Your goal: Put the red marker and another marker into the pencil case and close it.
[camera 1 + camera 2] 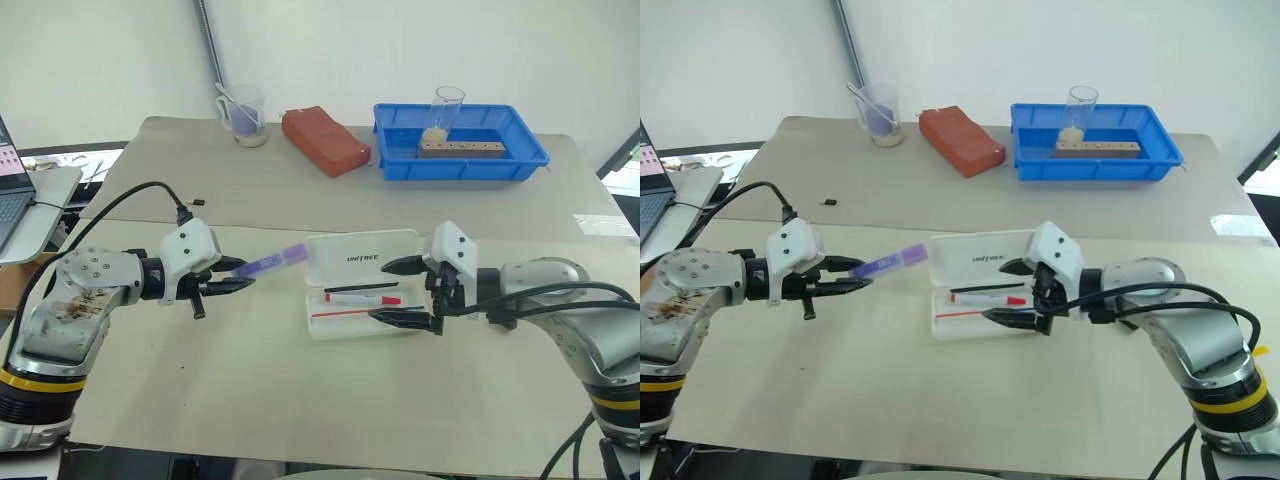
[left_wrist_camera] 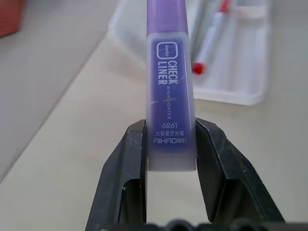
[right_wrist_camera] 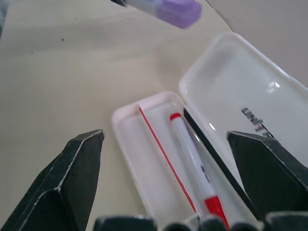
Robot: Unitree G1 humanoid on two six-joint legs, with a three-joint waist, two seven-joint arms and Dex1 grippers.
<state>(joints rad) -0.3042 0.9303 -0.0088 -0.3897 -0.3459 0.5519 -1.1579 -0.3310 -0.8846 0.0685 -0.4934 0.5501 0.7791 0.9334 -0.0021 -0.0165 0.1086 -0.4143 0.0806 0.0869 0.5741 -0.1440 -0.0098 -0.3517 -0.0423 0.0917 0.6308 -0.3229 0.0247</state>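
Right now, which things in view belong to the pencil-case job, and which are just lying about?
Part of the job:
- purple highlighter, clamped in the left end effector
- red marker, lying in the pencil case
- pencil case, lid open
- right end effector, open at the case

Lying about:
- blue tray
- glass in the tray
- plastic cup
- red-orange block
- laptop

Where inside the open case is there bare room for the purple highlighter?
The pencil case base is free along its near edge, beyond the thin red pen. The far side is crowded: red marker and black pen. The left gripper holds the highlighter; the open right gripper straddles the case's right end.
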